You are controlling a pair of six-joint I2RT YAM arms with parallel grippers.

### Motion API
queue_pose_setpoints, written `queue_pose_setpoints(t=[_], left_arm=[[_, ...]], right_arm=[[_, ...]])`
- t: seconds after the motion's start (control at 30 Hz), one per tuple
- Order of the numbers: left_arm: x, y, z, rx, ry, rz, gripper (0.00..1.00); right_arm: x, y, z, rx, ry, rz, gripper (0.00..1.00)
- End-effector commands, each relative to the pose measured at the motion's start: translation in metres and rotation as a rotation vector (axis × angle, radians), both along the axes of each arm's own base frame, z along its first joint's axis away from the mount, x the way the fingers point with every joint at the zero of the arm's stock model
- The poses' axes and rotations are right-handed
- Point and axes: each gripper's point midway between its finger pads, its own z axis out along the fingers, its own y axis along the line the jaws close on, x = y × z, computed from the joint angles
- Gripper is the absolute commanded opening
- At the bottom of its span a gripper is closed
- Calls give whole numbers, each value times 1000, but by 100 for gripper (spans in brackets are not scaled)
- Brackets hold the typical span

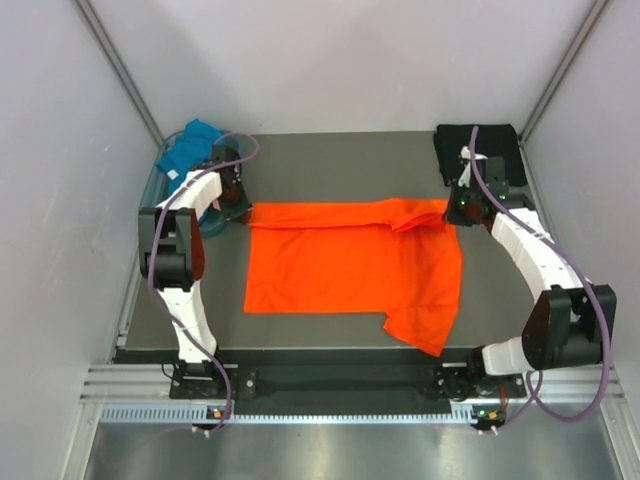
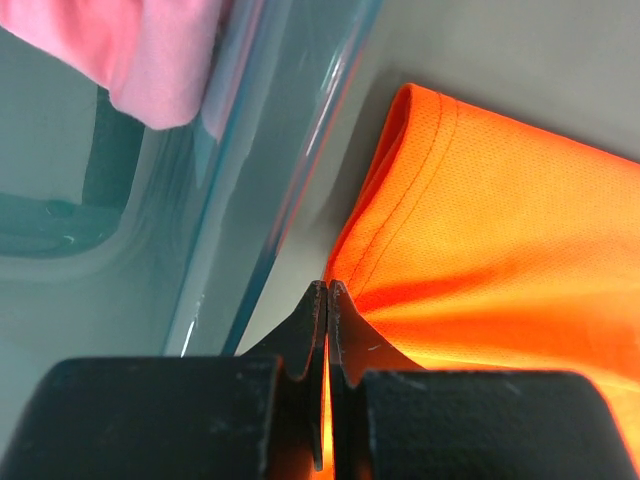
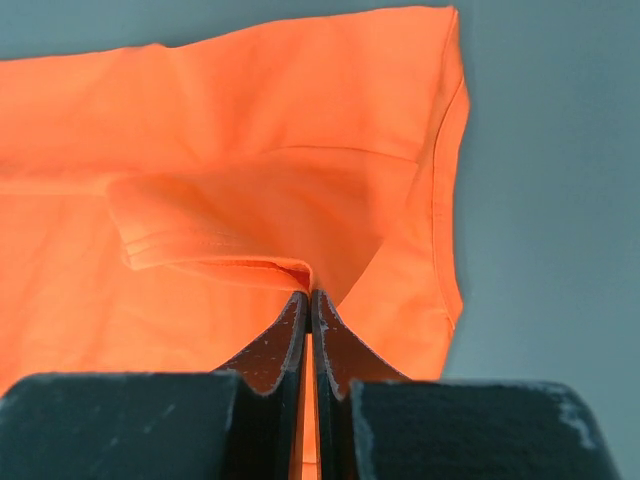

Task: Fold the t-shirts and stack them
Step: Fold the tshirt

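we are pinching the orange t-shirt point(image 1: 350, 270) by its far edge, left gripper point(image 2: 327, 287) clamped at the corner beside the basket point(image 2: 250, 180), right gripper point(image 3: 309, 293) clamped opposite, cloth spreading nearer us than the basket

knit orange tee point(image 2: 520, 220), glossy, perhaps plastic basket point(image 2: 275, 130)

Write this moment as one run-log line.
left gripper: shut on orange t-shirt, far-left corner | right gripper: shut on its far-right edge | black t-shirt: far-right corner
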Motion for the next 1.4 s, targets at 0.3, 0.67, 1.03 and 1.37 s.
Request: queue_pose_setpoints(t=[0.3, 0.67, 1.03, 1.37], left_arm=[[-5, 7, 2, 23, 4, 7, 0], [-14, -8, 1, -63, 10, 21, 0], [-27, -17, -14, -98, 43, 18, 0], [-19, -14, 9, -75, -20, -28, 43]], right_arm=[[-20, -6, -16, -18, 46, 14, 0], [-5, -17, -22, -78, 65, -10, 0], [2, -18, -23, -85, 72, -11, 0], [-47, -4, -48, 3, 213, 20, 23]])
